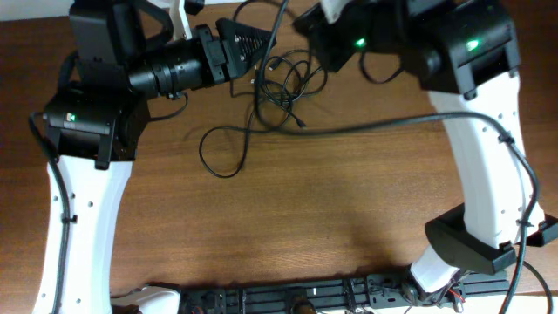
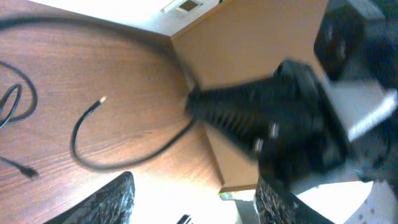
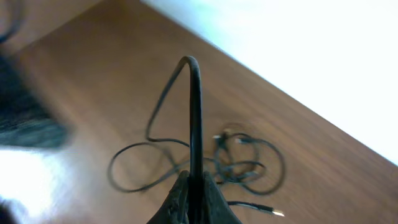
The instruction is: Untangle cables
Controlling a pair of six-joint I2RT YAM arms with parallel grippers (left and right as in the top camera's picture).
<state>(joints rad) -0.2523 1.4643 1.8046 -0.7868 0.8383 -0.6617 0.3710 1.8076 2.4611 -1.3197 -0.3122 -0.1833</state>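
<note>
The cables are thin black cords, tangled in a loose bunch [image 1: 281, 87] at the back middle of the wooden table, with one loop [image 1: 222, 150] trailing toward the front left. My right gripper [image 3: 195, 186] is shut on one black cord [image 3: 196, 112], which rises in an arch and drops back to the bunch [image 3: 242, 163]. A silver-tipped plug end [image 3: 273, 213] lies beside the bunch. In the overhead view the right gripper [image 1: 305, 24] is above the back of the bunch. My left gripper [image 2: 196, 205] is open and empty, just left of the bunch [image 1: 258, 44].
A loose cord with a light tip [image 2: 99, 102] curves over the table in the left wrist view. The right arm's black gripper body [image 2: 280, 127] fills that view's right side. The right arm's own long black cable [image 1: 410, 122] hangs above the bunch. The table's back edge [image 3: 261, 81] is close behind.
</note>
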